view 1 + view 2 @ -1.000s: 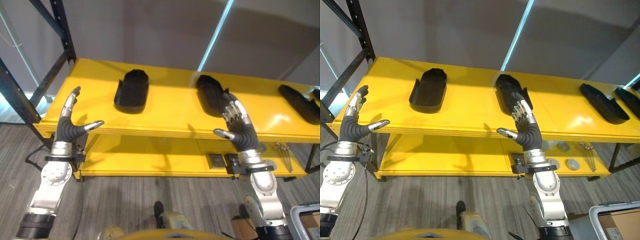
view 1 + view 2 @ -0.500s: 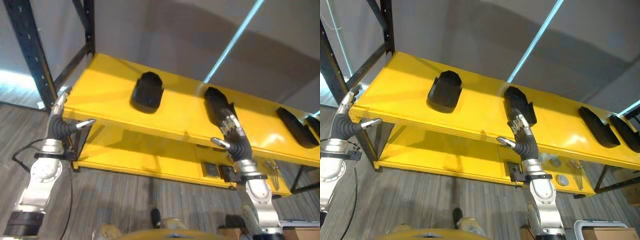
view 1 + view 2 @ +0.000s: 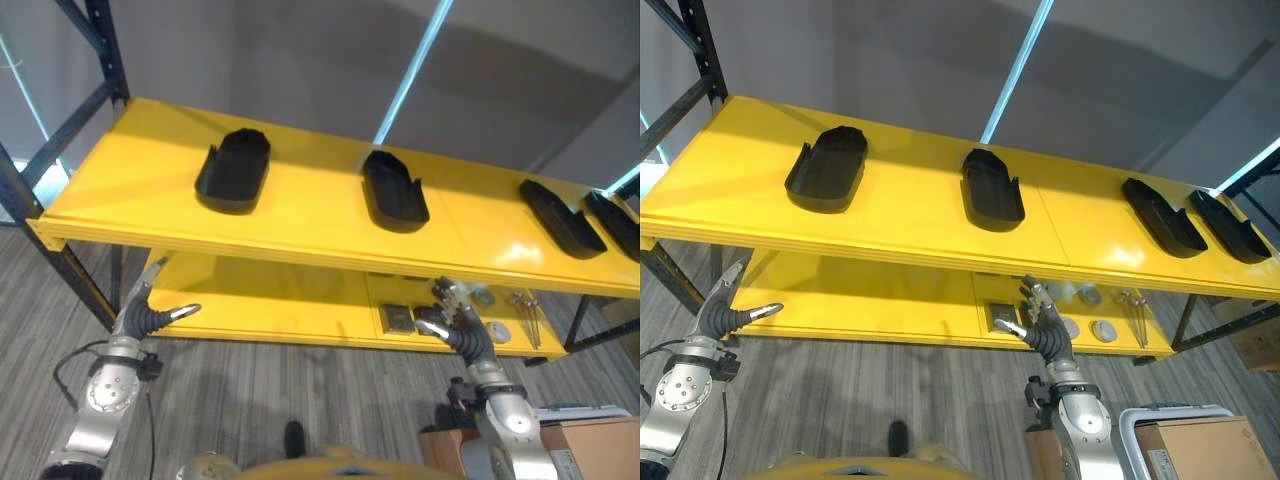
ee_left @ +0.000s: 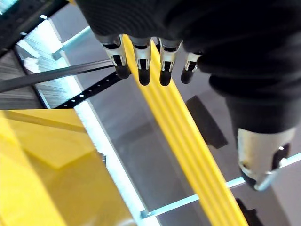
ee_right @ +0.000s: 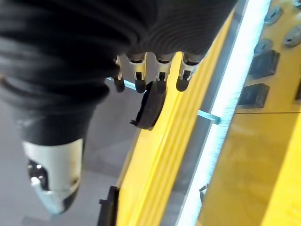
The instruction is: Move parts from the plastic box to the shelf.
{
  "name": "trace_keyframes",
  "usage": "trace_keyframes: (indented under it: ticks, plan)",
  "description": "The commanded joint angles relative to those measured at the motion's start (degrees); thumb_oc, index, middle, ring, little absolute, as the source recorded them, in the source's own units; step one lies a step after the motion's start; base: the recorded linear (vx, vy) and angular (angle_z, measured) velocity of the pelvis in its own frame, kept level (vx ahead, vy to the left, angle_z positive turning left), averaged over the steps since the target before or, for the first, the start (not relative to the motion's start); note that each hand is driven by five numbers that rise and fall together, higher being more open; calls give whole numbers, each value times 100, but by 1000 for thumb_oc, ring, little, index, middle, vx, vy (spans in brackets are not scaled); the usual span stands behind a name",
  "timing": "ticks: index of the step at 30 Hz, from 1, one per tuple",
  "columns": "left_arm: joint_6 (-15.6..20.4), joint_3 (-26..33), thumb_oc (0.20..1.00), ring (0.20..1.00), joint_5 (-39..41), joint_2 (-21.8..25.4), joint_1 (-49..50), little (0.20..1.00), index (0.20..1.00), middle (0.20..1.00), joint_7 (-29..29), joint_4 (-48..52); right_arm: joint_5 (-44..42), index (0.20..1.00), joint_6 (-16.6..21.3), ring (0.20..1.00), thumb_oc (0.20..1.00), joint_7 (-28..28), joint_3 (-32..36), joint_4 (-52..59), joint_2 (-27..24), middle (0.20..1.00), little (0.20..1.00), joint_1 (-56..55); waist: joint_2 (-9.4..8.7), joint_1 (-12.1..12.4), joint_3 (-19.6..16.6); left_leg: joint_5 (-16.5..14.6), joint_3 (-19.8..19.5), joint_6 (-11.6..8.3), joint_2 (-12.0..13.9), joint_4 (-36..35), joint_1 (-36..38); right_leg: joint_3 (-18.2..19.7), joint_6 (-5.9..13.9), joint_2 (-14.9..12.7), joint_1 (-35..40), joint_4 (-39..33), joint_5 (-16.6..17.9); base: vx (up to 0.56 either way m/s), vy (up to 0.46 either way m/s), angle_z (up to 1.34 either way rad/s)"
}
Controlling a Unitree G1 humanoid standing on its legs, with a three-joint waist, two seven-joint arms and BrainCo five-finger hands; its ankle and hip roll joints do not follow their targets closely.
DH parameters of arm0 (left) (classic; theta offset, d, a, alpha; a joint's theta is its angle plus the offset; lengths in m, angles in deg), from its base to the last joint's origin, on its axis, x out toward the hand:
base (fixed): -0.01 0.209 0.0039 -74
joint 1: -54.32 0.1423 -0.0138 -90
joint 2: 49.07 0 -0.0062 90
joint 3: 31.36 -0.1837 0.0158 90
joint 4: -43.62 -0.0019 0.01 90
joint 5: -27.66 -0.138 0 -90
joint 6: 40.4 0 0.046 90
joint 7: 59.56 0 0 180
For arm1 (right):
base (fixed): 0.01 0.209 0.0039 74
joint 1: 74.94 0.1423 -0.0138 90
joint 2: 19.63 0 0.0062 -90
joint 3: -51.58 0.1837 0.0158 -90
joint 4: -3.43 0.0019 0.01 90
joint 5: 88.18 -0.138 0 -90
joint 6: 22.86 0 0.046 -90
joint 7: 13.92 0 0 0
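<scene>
You've got four black, matte, tray-shaped parts (image 3: 233, 170) lying on the glossy yellow shelf (image 3: 300, 215). Left robot hand (image 3: 150, 315) and right robot hand (image 3: 455, 320) hang below its front edge, fingers spread apart, empty.

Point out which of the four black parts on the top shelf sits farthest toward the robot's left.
It is the black part by the dark rack upright, wider than the rest. The other three lie further right, two of them side by side at the far right end.

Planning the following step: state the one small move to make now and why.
Probably turn toward the plastic box at lower right for another part. Both the left hand and right hand hang open and empty below the top shelf, where four black parts already lie.
</scene>
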Motion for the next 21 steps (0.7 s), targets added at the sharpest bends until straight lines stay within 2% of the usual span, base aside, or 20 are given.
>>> trace_keyframes:
  ticks: [1, 2, 3, 6, 7, 9, 10, 12, 13, 17, 18, 20, 21]
  plan:
    - [136, -215, 1000, 1000, -418, 207, -186, 1000, 1000, 1000, -222, -143, 1016, 1000, 208, 1000, 1000, -568, -50, -155, -375, 1000, 1000, 124, 154, 128, -175, -688, -42, 209, -334, -469, 713, -37, 738, -210, -500, 725, -573, -3, -1, 17]
    - [144, -218, 1000, 1000, -424, 203, -195, 1000, 1000, 1000, -232, -157, 1027, 1000, 222, 1000, 1000, -582, -58, -178, -374, 1000, 1000, 139, 155, 123, -173, -686, -46, 209, -335, -473, 713, -41, 738, -211, -500, 727, -576, -11, 12, 19]
    - [128, -364, 1000, 1000, -629, 200, -229, 1000, 1000, 1000, -342, -634, 1442, 1000, 143, 1000, 1000, -746, -327, -768, -402, 1000, 1000, 173, 225, 134, -155, -642, -100, 209, -349, -550, 729, -77, 738, -223, -509, 771, -628, -11, 15, 10]
    - [-8, -683, 1000, 1000, -760, -21, -443, 1000, 1000, 1000, -557, -1904, 1967, 1000, 21, 1000, 1000, -898, -944, -1860, -403, 1000, 1000, 371, 293, 168, -111, -608, -168, 217, -396, -614, 742, -135, 738, -277, -541, 857, -655, -20, 16, 16]
    - [0, -684, 1000, 1000, -763, -23, -455, 1000, 1000, 1000, -566, -1920, 1972, 1000, 33, 1000, 1000, -909, -951, -1882, -399, 1000, 1000, 387, 290, 164, -111, -604, -169, 218, -399, -619, 738, -136, 738, -280, -546, 857, -655, -22, 21, 21]
    - [-119, -780, 1000, 1000, -683, -279, -604, 1000, 1000, 1000, -685, -3009, 1905, 1000, -37, 1000, 1000, -941, -1333, -2768, -181, 1000, 1000, 601, 327, 169, -93, -576, -188, 228, -449, -652, 737, -144, 738, -297, -571, 904, -673, -23, 23, 11]
    - [-109, -777, 1000, 1000, -686, -276, -621, 1000, 1000, 1000, -693, -3026, 1907, 1000, -25, 1000, 1000, -949, -1339, -2789, -171, 1000, 1000, 623, 306, 170, -99, -542, -181, 230, -465, -666, 714, -133, 738, -308, -592, 883, -642, -13, 38, 3]
    - [-220, -824, 1000, 1000, -580, -513, -767, 1000, 1000, 1000, -784, -3987, 1795, 1000, -120, 1000, 1000, -1016, -1663, -3923, 162, 1000, 1000, 927, 374, 166, -85, -552, -192, 236, -504, -720, 767, -148, 738, -322, -595, 932, -670, -15, 38, 2]
    - [-216, -821, 1000, 1000, -581, -509, -778, 1000, 1000, 1000, -787, -3996, 1796, 1000, -112, 1000, 1000, -1021, -1666, -3938, 172, 1000, 1000, 943, 354, 168, -94, -523, -185, 238, -518, -734, 746, -137, 738, -331, -615, 912, -642, 0, 0, 0]
    - [-412, -900, 1000, 1000, -365, -852, -822, 1000, 1000, 1000, -577, -5066, 1422, 1000, -328, 1000, 1000, -1059, -1674, -5693, 674, 1000, 1000, 1213, 473, 158, -137, -545, -199, 277, -597, -781, 810, -182, 738, -380, -615, 960, -669, 4, 55, 1]
    - [-411, -898, 1000, 1000, -364, -848, -828, 1000, 1000, 1000, -578, -5069, 1422, 1000, -324, 1000, 1000, -1061, -1674, -5699, 680, 1000, 1000, 1220, 458, 163, -150, -523, -192, 278, -607, -791, 790, -172, 738, -386, -634, 943, -647, 8, 38, 1]
    - [-483, -822, 1000, 1000, -209, -929, -783, 1000, 1000, 1000, -384, -5389, 1176, 1000, -405, 1000, 1000, -981, -1538, -6074, 776, 1000, 1000, 1230, 515, 134, -178, -547, -182, 288, -635, -796, 835, -187, 738, -396, -611, 967, -668, 32, 68, 4]
    - [-552, -851, 1000, 1000, -251, -980, -727, 1000, 1000, 1000, -225, -5564, 782, 1000, -525, 1000, 1000, -897, -1235, -6517, 848, 1000, 1000, 1232, 572, 74, -242, -554, -150, 299, -669, -827, 879, -191, 738, -408, -607, 963, -660, 58, 118, 4]
